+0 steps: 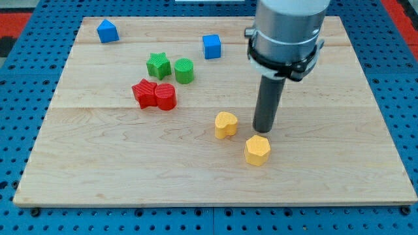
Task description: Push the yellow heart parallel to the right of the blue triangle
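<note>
The yellow heart (226, 124) lies a little below the board's middle. My tip (262, 130) rests on the board just right of the heart and just above the yellow hexagon (257, 150). A small gap shows between the tip and the heart. The blue triangle (107, 31) sits at the board's top left corner, far from the heart. The arm's body covers the board's upper right part.
A blue cube (211, 46) sits at top centre. A green star (158, 65) and a green cylinder (184, 70) stand side by side, with a red star (144, 93) and a red cylinder (166, 96) below them. The wooden board (98, 163) lies on a blue pegboard.
</note>
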